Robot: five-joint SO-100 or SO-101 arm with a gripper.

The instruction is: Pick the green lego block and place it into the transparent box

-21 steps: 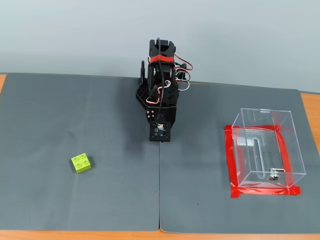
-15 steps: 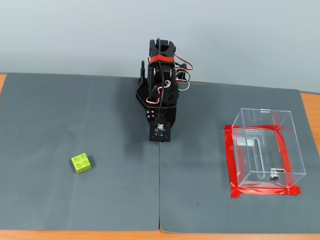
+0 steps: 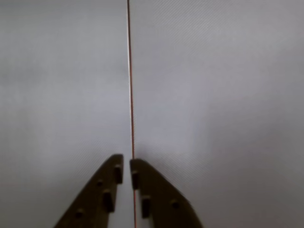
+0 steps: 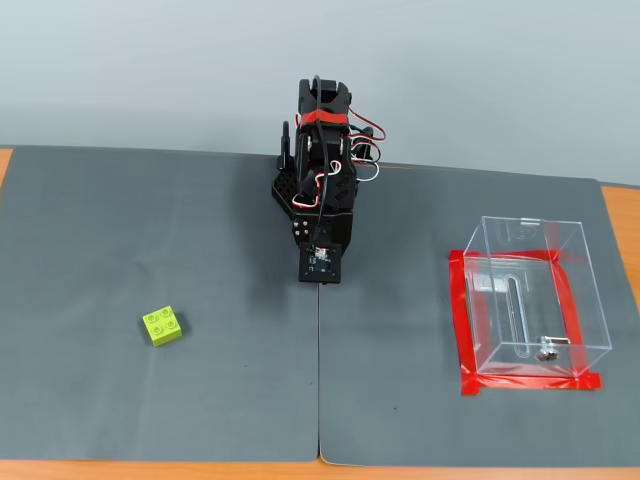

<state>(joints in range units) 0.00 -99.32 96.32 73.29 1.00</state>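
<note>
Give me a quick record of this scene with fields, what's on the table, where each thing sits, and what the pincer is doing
surface: grey mat, seam running down its middle
arm: folded at the rear centre of the mat in the fixed view
pincer: shut, empty, over bare mat along the seam
green lego block: on the mat, left of the arm in the fixed view, studs up, untouched
transparent box: right side in the fixed view, open top, no block inside
red tape: frames the box's base

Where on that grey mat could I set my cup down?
Bare mat lies between the green lego block and the arm's pincer, and between the pincer and the transparent box. The taped corner under the box is taken.
</note>
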